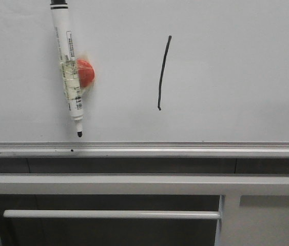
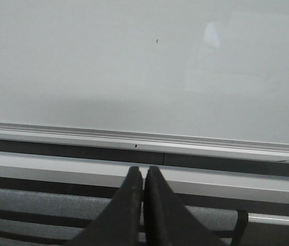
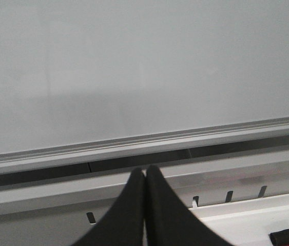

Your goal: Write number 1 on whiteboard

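The whiteboard (image 1: 236,66) fills the upper front view, glossy white with a silver lower rail. A thin black stroke, the number 1 (image 1: 164,72), runs near vertical and slightly curved at the board's middle. A white marker pen (image 1: 68,66) with a black tip pointing down hangs on the board at the left, taped to a red round piece (image 1: 86,73). No gripper shows in the front view. My left gripper (image 2: 143,171) is shut and empty, low before the board's rail (image 2: 134,139). My right gripper (image 3: 145,171) is likewise shut on nothing below the rail (image 3: 134,142).
White metal frame bars (image 1: 134,184) run below the board, with a thinner rod (image 1: 108,214) lower down. In the right wrist view a slotted white tray edge (image 3: 247,202) and a small black object (image 3: 286,236) sit at the lower corner.
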### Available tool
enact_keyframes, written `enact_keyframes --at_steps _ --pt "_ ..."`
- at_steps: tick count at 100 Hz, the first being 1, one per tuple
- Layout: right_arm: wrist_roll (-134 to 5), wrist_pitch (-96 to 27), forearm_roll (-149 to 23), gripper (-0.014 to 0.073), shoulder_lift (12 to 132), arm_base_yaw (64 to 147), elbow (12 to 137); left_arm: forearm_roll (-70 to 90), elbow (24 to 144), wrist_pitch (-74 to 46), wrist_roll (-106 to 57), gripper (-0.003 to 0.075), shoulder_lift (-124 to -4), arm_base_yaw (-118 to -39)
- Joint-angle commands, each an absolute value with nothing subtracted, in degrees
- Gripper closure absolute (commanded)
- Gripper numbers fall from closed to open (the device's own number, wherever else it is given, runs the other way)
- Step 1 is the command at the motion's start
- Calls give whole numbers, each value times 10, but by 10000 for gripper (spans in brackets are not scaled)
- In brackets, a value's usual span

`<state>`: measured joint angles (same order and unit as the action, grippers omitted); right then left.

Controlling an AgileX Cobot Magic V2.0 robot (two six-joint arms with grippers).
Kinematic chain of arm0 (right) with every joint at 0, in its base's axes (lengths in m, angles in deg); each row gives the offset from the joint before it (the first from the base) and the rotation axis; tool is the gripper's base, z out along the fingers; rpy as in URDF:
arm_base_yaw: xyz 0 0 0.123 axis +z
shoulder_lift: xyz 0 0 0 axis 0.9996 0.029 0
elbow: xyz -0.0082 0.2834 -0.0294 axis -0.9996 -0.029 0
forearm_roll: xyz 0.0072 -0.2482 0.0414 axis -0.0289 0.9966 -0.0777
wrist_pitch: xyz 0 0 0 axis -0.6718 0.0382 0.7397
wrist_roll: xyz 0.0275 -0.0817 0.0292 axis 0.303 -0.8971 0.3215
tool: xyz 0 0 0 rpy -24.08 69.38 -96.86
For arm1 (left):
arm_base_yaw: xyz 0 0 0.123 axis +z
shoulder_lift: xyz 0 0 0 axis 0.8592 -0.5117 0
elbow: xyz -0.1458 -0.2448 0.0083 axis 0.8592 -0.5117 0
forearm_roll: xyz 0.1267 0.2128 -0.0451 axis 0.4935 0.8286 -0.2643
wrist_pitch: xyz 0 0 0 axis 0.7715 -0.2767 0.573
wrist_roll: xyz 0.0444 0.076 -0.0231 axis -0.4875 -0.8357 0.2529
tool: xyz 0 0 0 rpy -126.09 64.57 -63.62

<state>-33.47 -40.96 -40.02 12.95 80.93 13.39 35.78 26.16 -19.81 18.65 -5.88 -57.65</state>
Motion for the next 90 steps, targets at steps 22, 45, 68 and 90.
enact_keyframes --at_steps 22,45,68,90 --pt "-426 -404 -460 657 124 806 119 353 258 -157 186 741 -45 -574" --pt "-426 -405 -460 657 124 806 119 353 258 -157 186 741 -45 -574" --pt "-426 -406 -461 657 124 806 119 353 258 -157 186 741 -45 -574" --pt "-426 -406 -461 657 124 806 119 353 258 -157 186 741 -45 -574"
